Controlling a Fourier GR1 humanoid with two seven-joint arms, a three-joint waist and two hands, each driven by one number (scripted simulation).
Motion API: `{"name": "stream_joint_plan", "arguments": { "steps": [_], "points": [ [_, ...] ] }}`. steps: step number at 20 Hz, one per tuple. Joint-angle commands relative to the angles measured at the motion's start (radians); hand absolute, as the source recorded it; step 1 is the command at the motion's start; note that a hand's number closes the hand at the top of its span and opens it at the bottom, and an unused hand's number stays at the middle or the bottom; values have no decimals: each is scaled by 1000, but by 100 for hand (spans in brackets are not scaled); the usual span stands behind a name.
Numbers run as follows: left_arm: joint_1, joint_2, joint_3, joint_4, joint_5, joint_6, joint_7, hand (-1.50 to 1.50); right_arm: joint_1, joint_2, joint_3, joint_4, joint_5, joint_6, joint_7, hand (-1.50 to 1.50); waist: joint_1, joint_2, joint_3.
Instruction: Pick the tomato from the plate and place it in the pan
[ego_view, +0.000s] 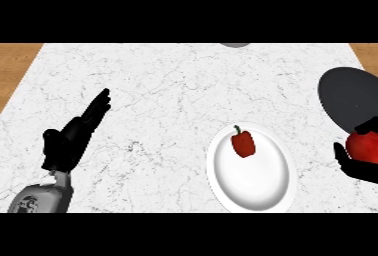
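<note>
White marble counter (184, 85), edged by wood at both sides: one tomato (365, 146) is sitting off the plate at the view's right edge, cupped in the right hand (356, 167), whose fingers are curling under and around it, just below the one dark pan (348, 102). One white plate (255, 175) is lying beside them, carrying a single red pepper (243, 143). Well apart at the left, the left hand (74, 137) is resting open, fingers straight, holding nothing
</note>
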Motion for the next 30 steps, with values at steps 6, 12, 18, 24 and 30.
{"name": "stream_joint_plan", "arguments": {
  "steps": [6, 12, 18, 24, 30],
  "points": [
    [-34, -3, 7, -22, 16, -34, 41, 0, -301, -30, -149, 599, 25, -92, -275, 150, 28, 8, 2],
    [-50, -18, 11, -24, -8, -15, 54, 0, -488, -54, -202, 1017, 36, -151, -516, 150, 28, 9, 2],
    [-34, -19, 13, 57, -32, -33, -32, 0, -702, -134, -267, 1319, 17, -116, -633, 150, 33, 13, 2],
    [-74, -26, 17, 34, -38, -26, 1, 0, -735, -155, -315, 1502, 16, -189, -813, 150, 39, 18, 4],
    [-83, -38, -3, 2, -28, -39, 22, 0, -752, -171, -231, 1658, 116, -97, -551, -150, 74, 30, 6]
  ]
}}
